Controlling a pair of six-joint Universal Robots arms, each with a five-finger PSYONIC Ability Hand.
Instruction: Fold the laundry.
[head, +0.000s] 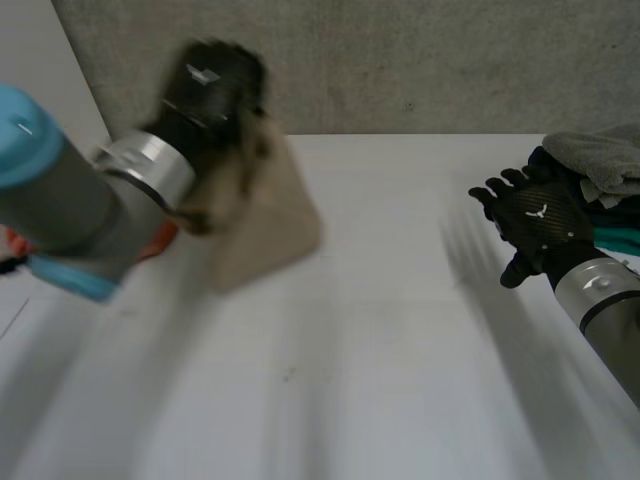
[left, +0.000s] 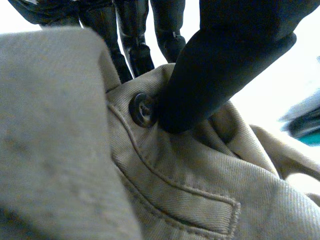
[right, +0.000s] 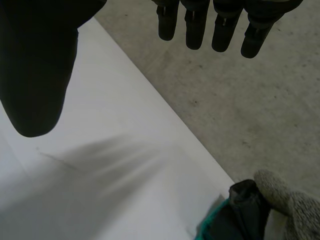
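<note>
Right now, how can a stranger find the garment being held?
Over the white table, look toward the left hand. It pinches a beige garment. Unlike the grey and teal pile at the right, it is tan with a dark button.

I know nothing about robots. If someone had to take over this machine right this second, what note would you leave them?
Left hand: shut on the beige garment. The thumb pinches the cloth beside a dark button against the fingers. The garment hangs bunched from the hand over the table, left of centre.
Right hand: open and holding nothing, fingers straight, beside the laundry pile at the table's right edge.
Done: one garment picked up, not yet folded.
Left: spread the garment flat, fold it, then work through the pile.
</note>
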